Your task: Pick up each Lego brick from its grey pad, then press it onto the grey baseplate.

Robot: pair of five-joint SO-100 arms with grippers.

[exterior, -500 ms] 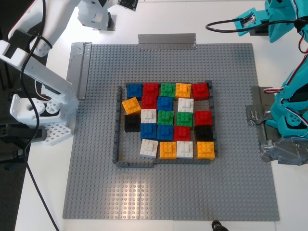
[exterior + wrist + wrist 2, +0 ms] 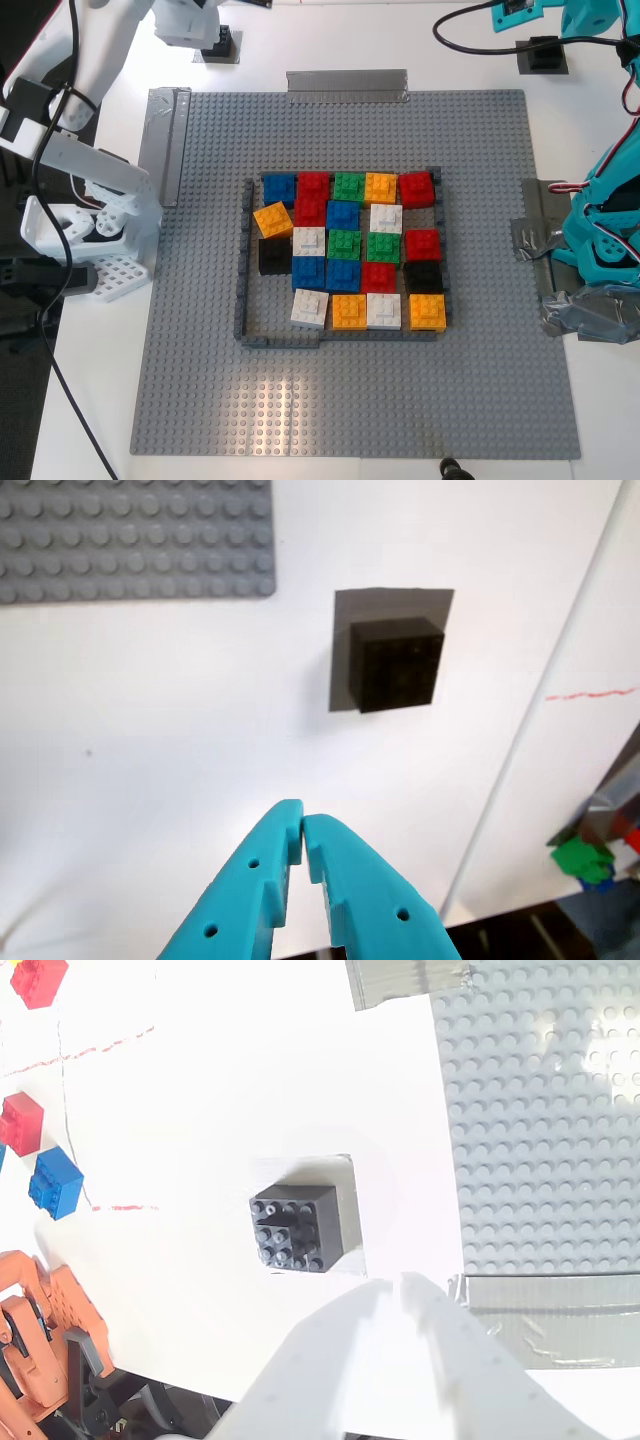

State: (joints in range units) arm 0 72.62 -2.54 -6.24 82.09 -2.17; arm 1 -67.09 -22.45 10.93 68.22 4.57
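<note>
1. My first pincer [image 2: 303,825] is teal, tips pressed together, nothing held; it hangs over bare white surface [image 2: 150,730].
2. Ahead of it a black brick [image 2: 396,664] sits on a dark grey pad [image 2: 345,650], well apart from the tips.
3. The corner of the grey baseplate [image 2: 130,535] shows in the first wrist view, apart from that pad.
4. My second pincer [image 2: 400,1295] is white; the tips look closed or nearly so, glare blurs them, nothing held.
5. Just ahead of it a second black brick [image 2: 295,1228] sits on a light grey pad [image 2: 347,1210]; no contact with the tips.
6. Silver tape [image 2: 545,1315] lies along the baseplate edge near that pincer.
7. Exterior view: both pads lie at the far edge, one black brick [image 2: 221,41] at the far left by the white arm [image 2: 100,60], the other [image 2: 545,55] at the far right under the teal arm [image 2: 590,20].
8. Baseplate [image 2: 350,400] fills the middle of the exterior view; its dark frame [image 2: 243,300] holds red, blue, green, orange, white and two black bricks [image 2: 274,255].
9. Loose red brick [image 2: 22,1122] and blue brick [image 2: 56,1182] lie on the surface in the second wrist view, away from the pad.
</note>
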